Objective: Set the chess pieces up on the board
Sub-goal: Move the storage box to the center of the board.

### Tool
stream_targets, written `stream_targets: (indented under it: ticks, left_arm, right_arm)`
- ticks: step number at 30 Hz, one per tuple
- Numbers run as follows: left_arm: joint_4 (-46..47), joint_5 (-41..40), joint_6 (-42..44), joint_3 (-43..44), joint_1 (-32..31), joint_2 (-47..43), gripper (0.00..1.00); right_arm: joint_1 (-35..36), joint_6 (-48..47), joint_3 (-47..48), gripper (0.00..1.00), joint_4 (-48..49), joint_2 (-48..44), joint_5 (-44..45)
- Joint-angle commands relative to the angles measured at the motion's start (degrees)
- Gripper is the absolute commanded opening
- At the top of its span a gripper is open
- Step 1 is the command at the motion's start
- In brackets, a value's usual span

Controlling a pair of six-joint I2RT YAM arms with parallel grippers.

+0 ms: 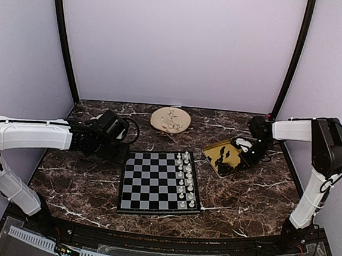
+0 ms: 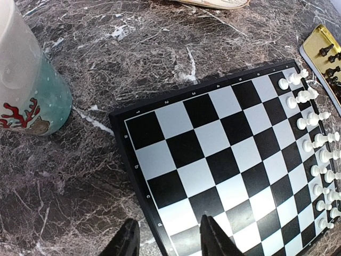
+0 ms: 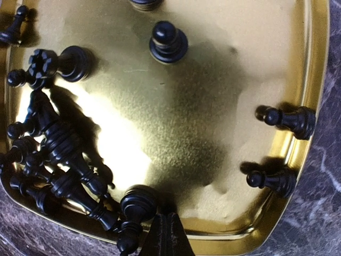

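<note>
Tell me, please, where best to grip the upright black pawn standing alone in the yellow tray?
Pinch the black pawn just below its round head, from straight above: it seems upright, with bare yellow tray all round it.

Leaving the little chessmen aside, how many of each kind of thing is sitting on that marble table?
Chessboard: 1
Yellow tray: 1
Round beige dish: 1
Painted cup: 1
Total: 4
</note>
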Motion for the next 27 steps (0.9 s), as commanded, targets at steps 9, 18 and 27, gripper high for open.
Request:
stream_targets:
  ticks: [9,18,27]
  left_arm:
    - [2.94,1.86,0.45,-1.03,0.28,2.04,0.41]
    - [4.41,2.57,0.50,-0.92,0.26,3.31,0.41]
    - [3.87,1.98,0.90,-0.54,0.28,2.35,0.43]
  right_arm:
    - [0.65,-2.35,-9.78,0.00,-5.76,-8.60,-2.74]
    - [1.74,-3.47,-9.38,0.00,-9.63,-11.23,-3.10]
    - [1.43,-4.09,-4.37,0.00,-12.48,-13.23,0.58]
